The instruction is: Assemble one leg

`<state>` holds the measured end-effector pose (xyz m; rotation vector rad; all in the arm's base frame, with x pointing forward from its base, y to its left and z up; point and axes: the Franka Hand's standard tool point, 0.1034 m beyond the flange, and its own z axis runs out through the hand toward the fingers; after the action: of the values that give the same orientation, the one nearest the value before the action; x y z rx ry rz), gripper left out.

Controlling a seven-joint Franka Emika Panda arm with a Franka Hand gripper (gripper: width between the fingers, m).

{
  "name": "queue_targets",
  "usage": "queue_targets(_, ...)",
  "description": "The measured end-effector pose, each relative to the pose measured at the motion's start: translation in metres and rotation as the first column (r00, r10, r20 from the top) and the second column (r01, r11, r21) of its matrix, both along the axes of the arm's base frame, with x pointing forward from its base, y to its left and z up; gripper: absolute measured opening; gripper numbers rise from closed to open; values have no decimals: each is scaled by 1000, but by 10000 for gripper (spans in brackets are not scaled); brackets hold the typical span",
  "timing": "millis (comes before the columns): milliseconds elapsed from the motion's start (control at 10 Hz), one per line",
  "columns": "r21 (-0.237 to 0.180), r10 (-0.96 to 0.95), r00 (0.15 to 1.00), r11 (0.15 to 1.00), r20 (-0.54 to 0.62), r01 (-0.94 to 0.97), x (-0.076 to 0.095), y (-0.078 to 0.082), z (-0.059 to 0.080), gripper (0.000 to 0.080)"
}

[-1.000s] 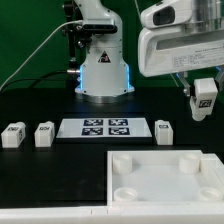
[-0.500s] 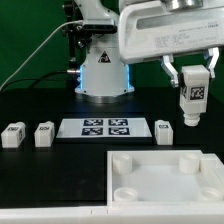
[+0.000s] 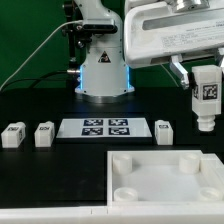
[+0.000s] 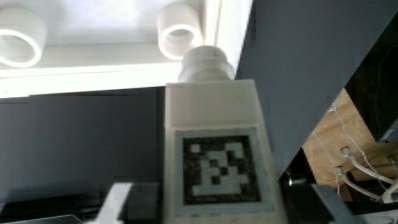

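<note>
A small white stubby block-like leg (image 4: 217, 130) fills the middle, gripped at its near end by the hand (image 4: 214, 208); one pale grey finger (image 4: 125, 203) shows at its side. Its black-and-white square tag (image 4: 219, 172) faces the camera and its rounded peg tip (image 4: 206, 62) points away. Beyond lie a large flat white panel (image 4: 98, 62) with two round sockets (image 4: 178, 35), the dark desk (image 4: 71, 140), and a brown wooden patch (image 4: 350, 150) with thin white cables (image 4: 365, 170).

Marker board (image 3: 105, 128) between legs (image 3: 44, 133), behind panel (image 3: 160, 172)
</note>
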<state>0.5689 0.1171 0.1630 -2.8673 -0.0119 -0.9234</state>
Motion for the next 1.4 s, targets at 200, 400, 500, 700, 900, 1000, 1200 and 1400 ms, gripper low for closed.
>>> queue_targets(200,-12,21,999,1000,-40,-21,7,-2,-6,294)
queue_targets(400,-1,30,998,1000,-46,-30,36,7,-5,294)
queue_targets(500,-7,45,998,999,-49,-45,43,12,-14,293)
queue_targets(700,-11,50,997,999,-53,-51,45,15,-22,294)
queue_targets(900,-10,50,997,999,-54,-50,45,15,-22,294)
queue_targets(1000,-11,49,997,999,-55,-50,45,15,-23,294)
queue_targets(1200,-31,60,995,998,-76,-62,49,0,-27,294)
queue_targets(1400,-31,48,996,998,-76,-51,57,-4,-41,294)
